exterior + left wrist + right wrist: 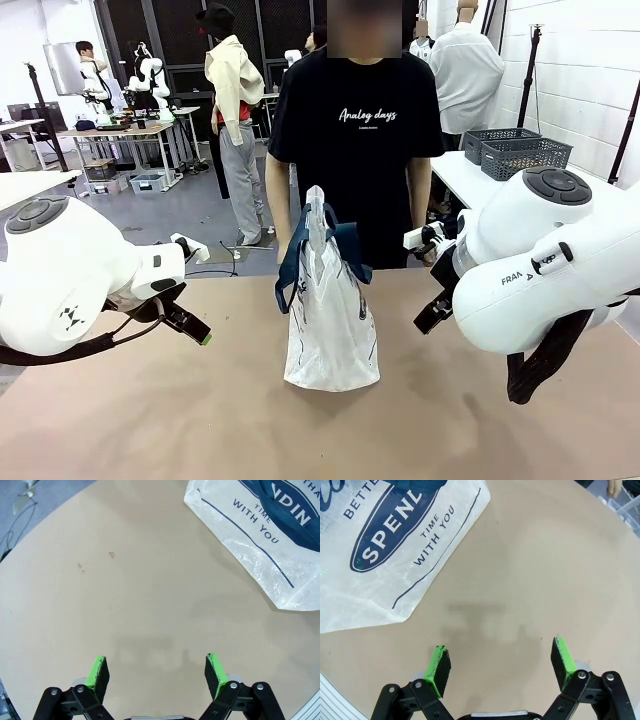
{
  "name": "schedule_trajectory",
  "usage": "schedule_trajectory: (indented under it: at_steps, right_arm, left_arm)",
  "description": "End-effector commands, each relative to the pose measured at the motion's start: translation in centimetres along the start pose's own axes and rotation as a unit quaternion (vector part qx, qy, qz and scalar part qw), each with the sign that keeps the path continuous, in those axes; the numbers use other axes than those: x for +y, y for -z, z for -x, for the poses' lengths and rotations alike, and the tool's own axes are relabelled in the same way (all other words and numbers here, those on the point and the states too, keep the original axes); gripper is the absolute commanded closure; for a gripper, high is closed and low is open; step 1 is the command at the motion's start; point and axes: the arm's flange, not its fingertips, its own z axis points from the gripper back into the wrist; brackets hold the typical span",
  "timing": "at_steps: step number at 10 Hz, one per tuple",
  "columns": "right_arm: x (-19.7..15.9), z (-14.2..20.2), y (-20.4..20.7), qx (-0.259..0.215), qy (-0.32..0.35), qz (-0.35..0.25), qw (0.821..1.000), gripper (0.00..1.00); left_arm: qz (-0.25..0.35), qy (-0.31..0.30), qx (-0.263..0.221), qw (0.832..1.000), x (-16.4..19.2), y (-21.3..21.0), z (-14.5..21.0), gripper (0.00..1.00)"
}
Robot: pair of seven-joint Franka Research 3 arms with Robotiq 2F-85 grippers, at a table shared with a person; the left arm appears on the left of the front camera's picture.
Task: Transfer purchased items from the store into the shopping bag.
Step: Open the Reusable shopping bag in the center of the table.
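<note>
The translucent shopping bag is seen standing upright mid-worktop, nearer the far edge, before the person. The left claw and right claw are held wide and empty on either side of it.

The shopping bag stands upright at the middle of the tan bench: a translucent whitish plastic tote (crinkled, its top pinched narrow), navy strap handles drooping down its sides, its navy oval label reading "SPEND" beside "TIME WITH YOU".
</note>
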Motion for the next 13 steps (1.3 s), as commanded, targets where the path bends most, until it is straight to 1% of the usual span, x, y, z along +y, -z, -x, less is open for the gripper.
schedule_trajectory:
  at_steps: [1, 2, 3, 5, 6, 7, 8, 9, 10, 11, 12, 13]
  right_arm:
    - [0.0, 0.0, 0.0, 0.0, 0.0, 0.0, 1.0, 0.0]
    - [0.0, 0.0, 0.0, 0.0, 0.0, 0.0, 1.0, 0.0]
    - [0.5, -1.2, -0.8, 0.008, 0.0, -0.008, 1.0, 0.0]
    - [0.0, -4.2, -2.0, 0.029, 0.007, -0.029, 0.999, 0.0]
    - [-0.5, -6.4, -2.6, 0.028, 0.008, -0.031, 0.999, 0.0]
    - [-0.7, -8.3, -3.3, 0.03, 0.006, -0.027, 0.999, 0.0]
    - [-0.8, -10.6, -4.2, 0.028, 0.007, -0.019, 0.999, 0.0]
    - [-0.9, -13.1, -5.2, 0.032, 0.013, -0.009, 0.999, 0.0]
    - [-1.0, -16.2, -6.5, 0.031, 0.025, 0.02, 0.999, 0.0]
    - [-1.4, -18.8, -7.5, 0.028, 0.033, 0.026, 0.999, 0.0]
    - [-1.5, -20.9, -8.3, 0.018, 0.054, 0.05, 0.997, 0.0]
    - [-1.6, -22.5, -8.9, 0.016, 0.054, 0.055, 0.997, 0.0]
  left_arm:
    - [0.0, -0.001, 0.0, 1.0, 0.1, 0.0, 0.0, 0.0]
    - [0.0, 0.0, 0.0, 1.0, 0.0, 0.0, 0.0, 0.0]
    - [0.013, -0.002, 0.003, 1.0, -0.3, -1.0, -0.9, 0.0]
    - [0.054, -0.009, 0.016, 0.998, -0.5, -2.9, -3.2, 0.0]
    - [0.096, -0.02, 0.02, 0.995, -0.3, -4.1, -5.0, 0.0]
    - [0.096, -0.03, 0.014, 0.995, -0.3, -5.1, -6.4, 0.0]
    - [0.1, -0.054, 0.018, 0.993, -0.3, -6.3, -8.1, 0.0]
    - [0.116, -0.073, -0.002, 0.991, -0.3, -7.9, -10.0, 0.0]
    - [0.131, -0.078, -0.014, 0.988, -0.7, -9.5, -12.2, 0.0]
    - [0.118, -0.096, -0.023, 0.988, -1.0, -9.9, -14.0, 0.0]
    - [0.127, -0.105, -0.031, 0.986, -1.1, -10.3, -15.4, 0.0]
    - [0.139, -0.108, -0.033, 0.984, -1.3, -10.3, -16.8, 0.0]
